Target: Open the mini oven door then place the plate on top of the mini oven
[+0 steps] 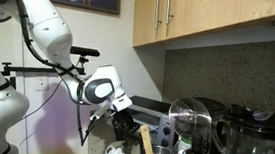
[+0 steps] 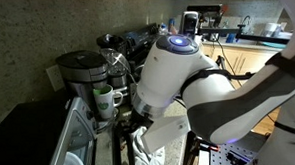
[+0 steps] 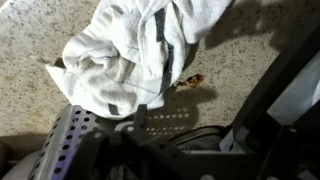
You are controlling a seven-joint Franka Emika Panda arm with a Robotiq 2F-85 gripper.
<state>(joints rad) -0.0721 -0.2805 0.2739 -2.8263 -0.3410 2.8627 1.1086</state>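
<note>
Just beside the spread fingers [image 1: 123, 107] stands the mini oven [image 1: 150, 113].

1. The white arm [image 1: 44, 24] bends at a high elbow and slopes down toward the kitchen counter.
2. The wrist [image 1: 98, 87] sits low and tilted, above the kitchen counter.
3. The dark claw [image 1: 123, 106] points down at the kitchen counter without touching it.
4. Its jaws stand wide apart, holding nothing.
5. In an exterior view a bulky rounded joint [image 2: 175, 66] of the arm hides most of the claw.
</note>
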